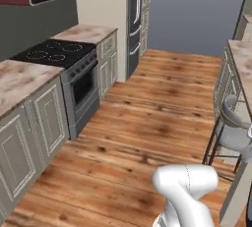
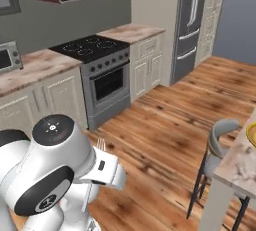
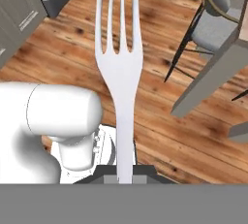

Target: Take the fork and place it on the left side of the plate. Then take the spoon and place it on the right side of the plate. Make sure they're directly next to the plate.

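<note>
Closest to your hand camera is the fork [image 3: 119,68]: its handle sits clamped in the claw [image 3: 125,172] and its 4 tines point away, over the wooden floor [image 3: 160,121]. You can see a grey stool [image 3: 218,24] beside the desk [image 2: 235,162]. At the right edge of the right base view, the plate [image 2: 251,134] lies on that desk.
</note>
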